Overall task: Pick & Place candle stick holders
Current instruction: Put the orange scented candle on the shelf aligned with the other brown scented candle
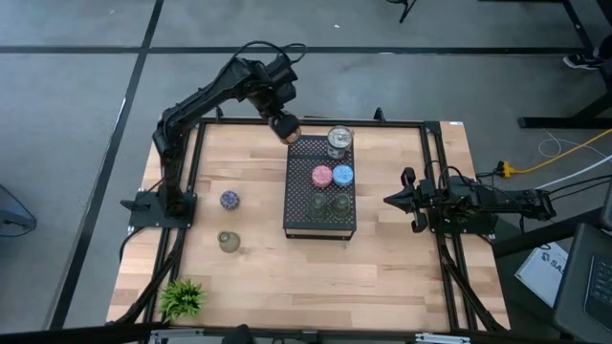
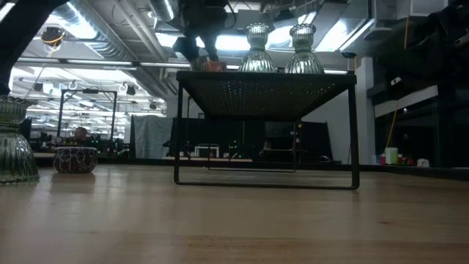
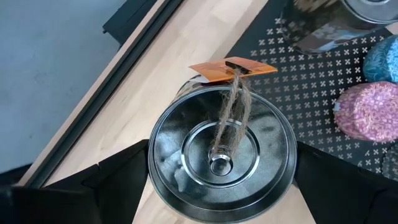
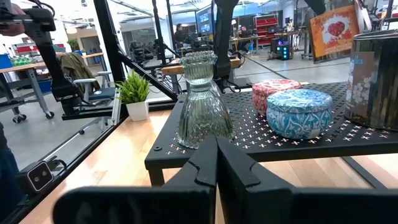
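Left wrist view looks straight down into a round silvery tin (image 3: 222, 155) held between the left gripper's (image 3: 222, 180) two dark fingers (image 3: 121, 177), which stand wide apart and press its sides. The tin has a ringed metal lid, a loop of twine across the top and an orange tag (image 3: 231, 70) at its rim. Its axis stands upright, the lid toward the wrist camera.

From the high view, the left gripper (image 1: 284, 126) carries the tin just off the far left corner of the black tray (image 1: 320, 225), over the table (image 1: 287, 277).

On the tray stand another metal tin (image 1: 339, 140) at the far end, then a pink holder (image 1: 322, 176) and a blue holder (image 1: 343, 175) side by side, then two dark glass holders (image 1: 329, 204) nearer. All of them stand upright.

On the table left of the tray sit a small blue patterned holder (image 1: 229, 200) and an olive holder (image 1: 229, 242), well apart from the gripper. A plant (image 1: 183, 298) stands at the near left corner.

The right gripper (image 1: 394, 200) rests over the table right of the tray, its fingers together and empty.
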